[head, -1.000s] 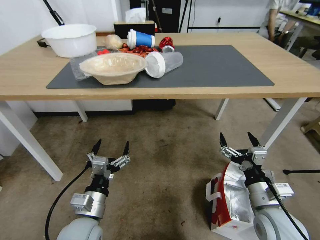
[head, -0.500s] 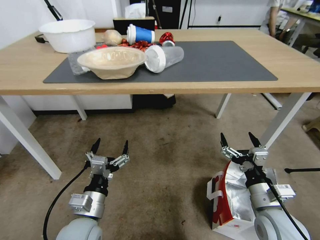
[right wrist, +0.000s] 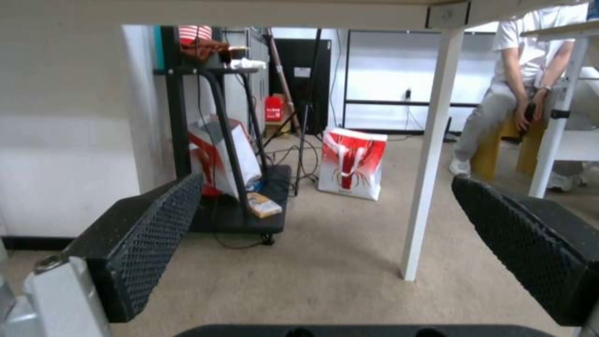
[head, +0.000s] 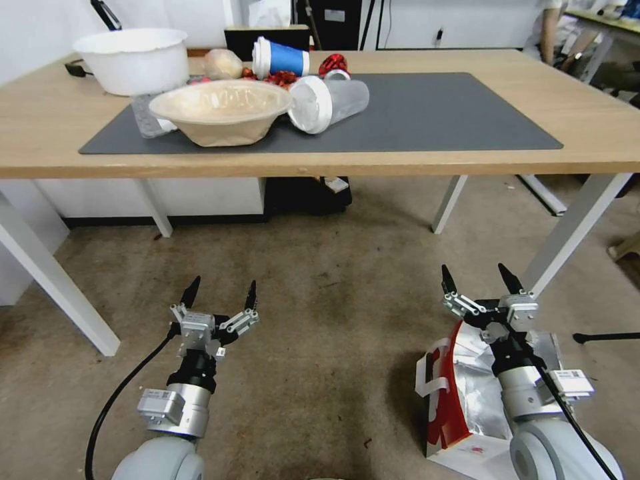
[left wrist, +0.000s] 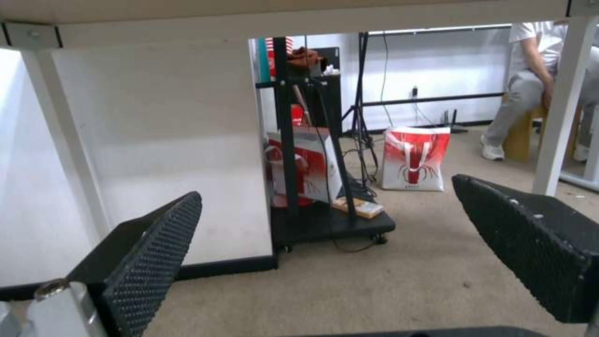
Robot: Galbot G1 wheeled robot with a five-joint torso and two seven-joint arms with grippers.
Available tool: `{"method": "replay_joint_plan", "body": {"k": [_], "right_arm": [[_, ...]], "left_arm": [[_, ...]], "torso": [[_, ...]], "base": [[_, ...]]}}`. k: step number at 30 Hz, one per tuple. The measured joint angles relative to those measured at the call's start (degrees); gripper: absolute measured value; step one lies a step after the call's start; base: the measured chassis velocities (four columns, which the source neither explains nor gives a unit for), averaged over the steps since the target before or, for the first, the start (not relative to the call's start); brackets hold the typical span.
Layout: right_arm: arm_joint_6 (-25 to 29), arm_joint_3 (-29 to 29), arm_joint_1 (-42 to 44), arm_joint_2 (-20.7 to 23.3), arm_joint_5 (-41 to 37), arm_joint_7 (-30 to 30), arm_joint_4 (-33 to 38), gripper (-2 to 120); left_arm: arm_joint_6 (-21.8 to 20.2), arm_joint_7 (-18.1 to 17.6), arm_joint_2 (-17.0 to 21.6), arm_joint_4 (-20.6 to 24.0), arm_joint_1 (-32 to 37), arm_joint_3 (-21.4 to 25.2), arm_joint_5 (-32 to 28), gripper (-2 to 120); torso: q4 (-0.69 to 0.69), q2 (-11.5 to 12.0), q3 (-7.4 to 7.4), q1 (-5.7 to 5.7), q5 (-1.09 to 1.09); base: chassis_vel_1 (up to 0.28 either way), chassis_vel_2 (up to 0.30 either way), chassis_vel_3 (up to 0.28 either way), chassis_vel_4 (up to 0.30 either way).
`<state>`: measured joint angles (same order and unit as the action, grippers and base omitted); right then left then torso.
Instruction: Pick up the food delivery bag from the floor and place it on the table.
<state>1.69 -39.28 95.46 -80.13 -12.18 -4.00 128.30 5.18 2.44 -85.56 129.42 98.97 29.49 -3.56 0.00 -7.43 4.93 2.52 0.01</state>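
1. The food delivery bag [head: 460,400] stands on the floor [head: 320,320] directly beneath the right tool [head: 481,280] — fingers apart, holding nothing.
2. The left tool [head: 221,297], likewise spread and empty, sits well off to the bag's side.
3. The right arm is nearer; the tabletop [head: 600,143] lies ahead, above.

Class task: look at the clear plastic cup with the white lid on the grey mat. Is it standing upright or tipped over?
Tipped over. The clear cup lies on its side on the mat.
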Motion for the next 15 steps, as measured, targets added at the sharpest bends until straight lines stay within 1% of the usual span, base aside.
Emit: {"method": "replay_joint_plan", "body": {"k": [2,4,5,7,8,15], "right_arm": [[0.03,0.04,0.06,0.0,0.06,-0.04,-0.03,100],[0.04,0.22,0.0,-0.2,0.22,-0.12,-0.07,100],[0.04,0.22,0.0,-0.2,0.22,-0.12,-0.07,100],[0.02,0.26,-0.23,-0.22,0.26,-0.21,-0.09,100],[0.02,0.26,-0.23,-0.22,0.26,-0.21,-0.09,100],[-0.13,0.47,-0.56,-0.25,0.4,-0.37,-0.46,100]], "left_arm": [[0.0,0.0,0.02,-0.04,-0.02,-0.02,0.04,100],[0.01,-0.09,0.03,-0.27,-0.11,-0.03,0.05,100],[0.01,-0.09,0.03,-0.27,-0.11,-0.03,0.05,100],[0.01,-0.11,0.05,-0.29,-0.19,-0.05,0.05,100],[0.01,-0.11,0.05,-0.29,-0.19,-0.05,0.05,100],[-0.07,-0.17,0.05,-0.93,-0.6,0.09,-0.05,100]], "torso": [[0.0,0.29,-0.25,-0.06,0.0],[0.0,1.02,-0.89,-0.13,-0.01],[0.0,1.02,-0.89,-0.13,-0.01],[0.0,1.71,-1.53,-0.19,-0.01],[0.0,1.71,-1.53,-0.19,-0.01],[0.0,3.43,-3.07,-0.37,-0.01]], "base": [[0.0,0.0,0.0,0.0],[0.0,0.0,0.0,0.0],[0.0,0.0,0.0,0.0],[0.0,0.0,0.0,0.0],[0.0,0.0,0.0,0.0],[0.0,0.0,0.0,0.0]]}}
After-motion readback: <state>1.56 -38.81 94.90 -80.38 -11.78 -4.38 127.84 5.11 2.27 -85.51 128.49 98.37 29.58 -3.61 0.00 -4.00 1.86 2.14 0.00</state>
